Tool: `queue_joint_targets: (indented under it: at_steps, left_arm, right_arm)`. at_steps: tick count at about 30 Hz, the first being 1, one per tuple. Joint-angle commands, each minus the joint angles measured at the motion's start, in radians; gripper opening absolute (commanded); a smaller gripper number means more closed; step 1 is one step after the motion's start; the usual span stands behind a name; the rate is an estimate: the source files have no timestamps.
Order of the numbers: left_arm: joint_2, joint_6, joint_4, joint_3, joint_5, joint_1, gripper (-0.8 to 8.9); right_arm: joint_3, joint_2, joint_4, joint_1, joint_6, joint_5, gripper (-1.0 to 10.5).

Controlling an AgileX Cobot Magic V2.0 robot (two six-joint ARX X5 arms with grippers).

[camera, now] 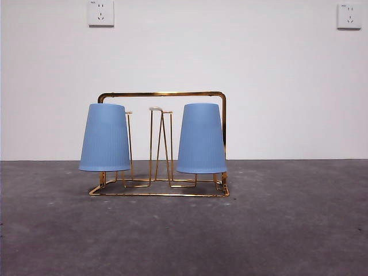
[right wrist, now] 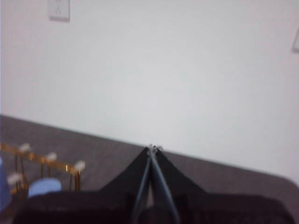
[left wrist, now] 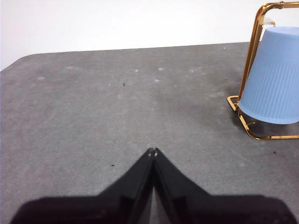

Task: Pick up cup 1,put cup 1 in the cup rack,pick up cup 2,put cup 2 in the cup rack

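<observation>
Two blue cups (camera: 104, 138) (camera: 201, 139) being held upside down on the cup rack (camera: 164, 94), prongs partly being hidden, left claw (left wrist: 152, 150) and right claw (right wrist: 153, 148) being kept closed, empty, rack being blurred in right wrist view.

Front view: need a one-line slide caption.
Two blue cups sit upside down on the gold cup rack on a gray table; no arm in frame.

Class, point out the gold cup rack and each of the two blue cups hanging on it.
cup rack (camera: 161, 94): front view, top bar of the frame.
left blue cup (camera: 104, 138): front view, middle of its ribbed side.
right blue cup (camera: 201, 139): front view, middle of its ribbed side.
</observation>
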Motion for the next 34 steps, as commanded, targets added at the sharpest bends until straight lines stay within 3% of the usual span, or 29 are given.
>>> queue_joint_targets:
  at_steps: [1, 9, 14, 25, 34]
  left_arm:
    - [0.0, -0.01, 0.008, -0.011, 0.003, 0.004, -0.01]
    - [0.0, -0.01, 0.008, -0.01, 0.003, 0.004, -0.01]
    - [0.0, -0.01, 0.008, -0.011, 0.003, 0.004, -0.01]
    - [0.0, -0.01, 0.008, -0.011, 0.003, 0.004, -0.01]
    - [0.004, -0.01, 0.009, -0.011, 0.003, 0.004, -0.01]
  right_arm:
    - [-0.16, -0.06, 0.056, -0.002, -0.002, 0.0, 0.0]
    - [-0.524, -0.229, 0.235, -0.002, 0.069, 0.01, 0.0]
    - [-0.661, -0.316, 0.274, -0.002, 0.093, 0.031, 0.0]
    - [-0.837, -0.422, 0.282, -0.002, 0.142, 0.071, 0.0]
    - [-0.841, -0.422, 0.201, -0.001, 0.156, 0.087, 0.0]
